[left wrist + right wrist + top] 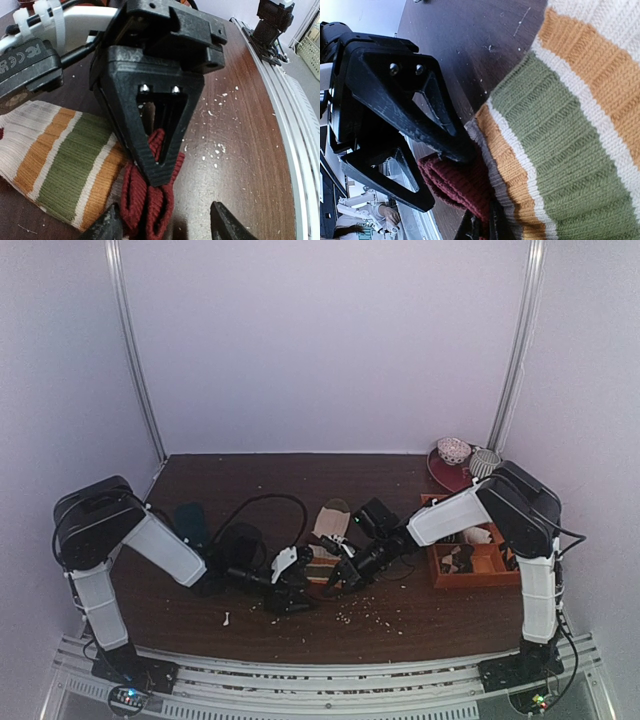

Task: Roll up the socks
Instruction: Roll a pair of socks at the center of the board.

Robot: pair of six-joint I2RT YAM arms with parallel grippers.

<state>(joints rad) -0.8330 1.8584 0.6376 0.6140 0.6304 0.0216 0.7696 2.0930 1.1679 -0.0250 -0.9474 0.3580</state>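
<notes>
Socks (65,160) lie flat on the tabletop (240,150), their dark-red cuff (150,205) nearest the arms. On that cuff the right tool (482,230) is clenched, probably to lift the edge and start the roll. The left tool (167,227) is released, its fingers straddling the same cuff, seemingly ready to help. Overhead, both tools cover the cuff, and the wrist views crop the toe end.

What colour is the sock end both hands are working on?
Dark red, ribbed: the socks' cuff; shows best in the left wrist view.
</notes>
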